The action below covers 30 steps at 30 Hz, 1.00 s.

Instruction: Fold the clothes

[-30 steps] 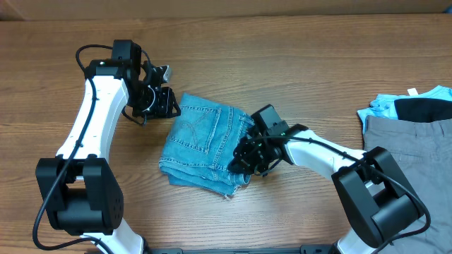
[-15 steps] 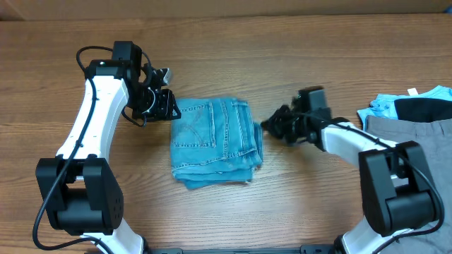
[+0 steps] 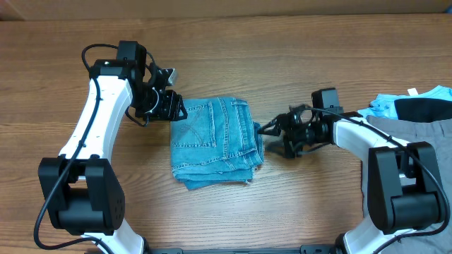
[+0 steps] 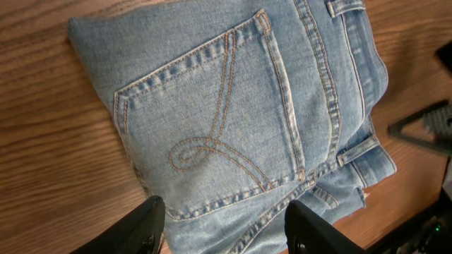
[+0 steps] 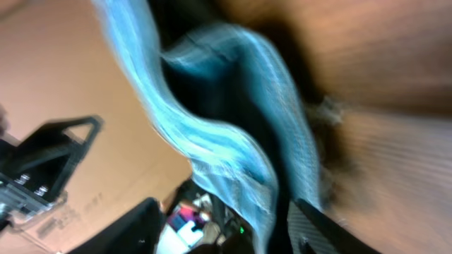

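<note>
The light blue jeans [image 3: 215, 141] lie folded into a squarish bundle in the middle of the table, a stitched back pocket [image 4: 212, 127] facing up. My left gripper [image 3: 171, 109] hovers at the bundle's far left corner. Its jaws stand open, and in the left wrist view denim shows below my left gripper [image 4: 229, 229]. My right gripper [image 3: 268, 130] sits at the bundle's right edge, open. In the blurred right wrist view, loose denim layers [image 5: 233, 141] run down between the spread fingers of my right gripper [image 5: 226, 229].
Plain grey trousers [image 3: 413, 144] lie at the right edge of the table. A black garment [image 3: 424, 107] and a pale-blue one [image 3: 385, 104] lie over their far end. A cardboard wall [image 3: 212, 7] runs along the back.
The jeans bundle has turned square to the table. My right arm has swung from its lower right corner to its right edge and opened its jaws. My left jaws have spread wider.
</note>
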Motion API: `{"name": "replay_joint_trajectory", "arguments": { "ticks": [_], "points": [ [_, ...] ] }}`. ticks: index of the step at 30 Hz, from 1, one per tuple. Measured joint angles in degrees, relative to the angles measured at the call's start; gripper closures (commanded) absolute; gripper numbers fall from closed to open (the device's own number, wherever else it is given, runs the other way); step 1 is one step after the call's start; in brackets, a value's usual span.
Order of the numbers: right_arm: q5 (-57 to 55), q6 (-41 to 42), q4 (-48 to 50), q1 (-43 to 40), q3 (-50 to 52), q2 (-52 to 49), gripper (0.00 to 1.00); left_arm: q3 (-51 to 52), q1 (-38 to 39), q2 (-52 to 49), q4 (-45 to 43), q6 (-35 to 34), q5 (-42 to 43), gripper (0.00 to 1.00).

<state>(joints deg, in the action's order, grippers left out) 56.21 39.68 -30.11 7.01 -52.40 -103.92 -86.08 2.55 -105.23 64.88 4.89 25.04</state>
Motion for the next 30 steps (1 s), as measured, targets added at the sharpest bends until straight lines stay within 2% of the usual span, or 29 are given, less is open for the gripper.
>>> {"name": "replay_joint_trajectory", "arguments": {
  "ticks": [4, 8, 10, 13, 17, 19, 21, 26, 27, 29, 30],
  "points": [
    [-4.72, -3.23, -7.56, 1.36, 0.02, 0.00, 0.23, 0.00, 0.00, 0.00, -0.42, 0.02, -0.02, 0.42],
    [-7.30, -5.16, -6.80, 4.70, 0.02, 0.00, 0.24, 0.00, 0.00, 0.00, -0.42, 0.02, -0.02, 0.41],
    [-8.39, -5.25, -6.27, 7.48, 0.02, 0.00, 0.27, 0.00, 0.00, 0.00, -0.44, 0.02, -0.02, 0.41],
    [-11.98, -3.67, -5.81, 13.70, 0.02, 0.00, 0.48, 0.00, 0.00, 0.00, -0.46, 0.00, -0.02, 0.41],
    [-16.52, 1.20, -2.78, 20.13, 0.02, 0.00, 0.68, 0.00, 0.00, 0.00, -0.39, 0.02, -0.04, 0.41],
    [-17.84, 4.04, -1.38, 20.90, 0.00, 0.00, 0.88, 0.00, 0.00, 0.00, -0.28, 0.00, -0.02, 0.41],
    [-19.37, 6.36, -0.72, 20.68, 0.00, 0.00, 0.96, 0.00, 0.00, 0.00, -0.15, 0.00, -0.04, 0.41],
    [-22.18, 8.85, 6.43, 16.98, 0.13, 0.04, 0.96, 0.00, 0.00, 0.00, -0.09, 0.02, -0.04, 0.39],
    [-22.60, 7.82, 9.49, 15.67, 0.13, 0.04, 0.89, 0.00, 0.00, 0.00, -0.07, 0.02, -0.07, 0.39],
    [-23.28, 4.85, 15.34, 13.03, 0.07, 0.04, 0.44, 0.00, 0.00, 0.00, -0.09, 0.02, -0.07, 0.38],
    [-23.15, 2.75, 17.40, 11.61, 0.00, 0.04, 0.38, 0.00, 0.00, 0.00, -0.07, 0.02, -0.07, 0.38]
  ]
}}
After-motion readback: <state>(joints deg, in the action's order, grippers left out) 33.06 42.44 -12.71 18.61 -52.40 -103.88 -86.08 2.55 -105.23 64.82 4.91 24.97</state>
